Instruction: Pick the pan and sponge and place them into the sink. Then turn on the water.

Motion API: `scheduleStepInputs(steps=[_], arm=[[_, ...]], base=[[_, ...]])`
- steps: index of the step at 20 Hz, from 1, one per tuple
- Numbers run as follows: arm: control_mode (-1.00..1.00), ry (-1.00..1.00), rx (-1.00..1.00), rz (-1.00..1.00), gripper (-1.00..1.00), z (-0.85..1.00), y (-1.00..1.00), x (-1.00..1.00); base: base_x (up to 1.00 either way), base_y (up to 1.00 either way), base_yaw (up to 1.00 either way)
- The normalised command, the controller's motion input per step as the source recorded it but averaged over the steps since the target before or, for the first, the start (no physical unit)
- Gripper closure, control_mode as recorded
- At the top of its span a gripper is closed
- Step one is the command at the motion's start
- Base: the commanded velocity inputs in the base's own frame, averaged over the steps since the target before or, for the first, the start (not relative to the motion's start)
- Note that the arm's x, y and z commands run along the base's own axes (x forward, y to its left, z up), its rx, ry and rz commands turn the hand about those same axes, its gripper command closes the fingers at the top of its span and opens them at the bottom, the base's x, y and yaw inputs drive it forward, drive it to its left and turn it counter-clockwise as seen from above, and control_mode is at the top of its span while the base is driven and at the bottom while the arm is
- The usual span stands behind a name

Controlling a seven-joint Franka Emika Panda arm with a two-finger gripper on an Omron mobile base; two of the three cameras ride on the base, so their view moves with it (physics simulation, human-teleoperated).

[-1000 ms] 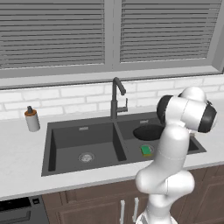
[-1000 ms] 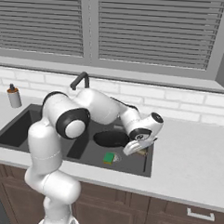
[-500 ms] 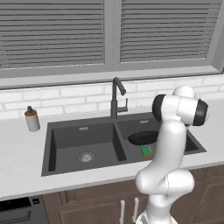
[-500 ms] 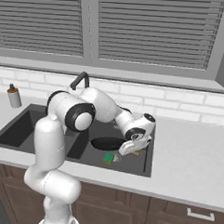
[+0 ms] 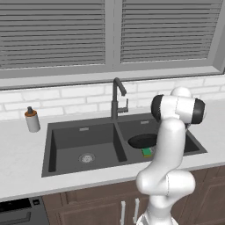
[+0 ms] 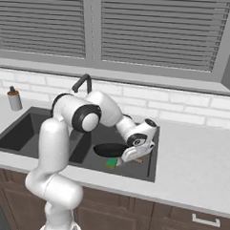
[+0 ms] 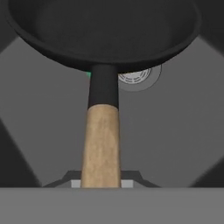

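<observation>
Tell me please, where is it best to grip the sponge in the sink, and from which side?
Probably from above, across its short sides: the sponge lies flat on the right basin floor of the sink, green top up. The pan, held by the gripper, hangs close over it, so it must clear first.

Pan (image 7: pixel 105 30): matt black bowl, smooth; handle pale wood, faint grain, black neck. Sink (image 5: pixel 70 136): dark grey, matt, stone-like; drain (image 7: pixel 135 77) ribbed bright metal. Faucet (image 5: pixel 117 99): dark matt metal. Counter (image 6: pixel 195 173): pale, smooth, faintly speckled. Sponge (image 6: pixel 111 162): green top, yellow underside. Wall (image 5: pixel 79 97): white brick tile. Cabinets (image 6: pixel 130 223): brown wood.
</observation>
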Motion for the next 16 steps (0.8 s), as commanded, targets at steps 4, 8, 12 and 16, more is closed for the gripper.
scheduleStepInputs(steps=[4, 8, 12, 16], arm=[[-1.0, 0.03, 0.0, 0.01, 1.0, -0.44, 0.0, 0.2], [-1.0, 0.0, 0.0, 0.0, 1.0, -0.38, 0.0, 0.06], [-1.0, 0.0, 0.0, 0.0, 1.0, -0.35, 0.0, 0.0], [-1.0, 0.0, 0.0, 0.0, 1.0, -0.23, 0.07, 0.0]], base=[[0.0, 0.0, 0.0], [0.0, 0.0, 0.0], [0.0, 0.0, 0.0], [0.0, 0.0, 0.0]])
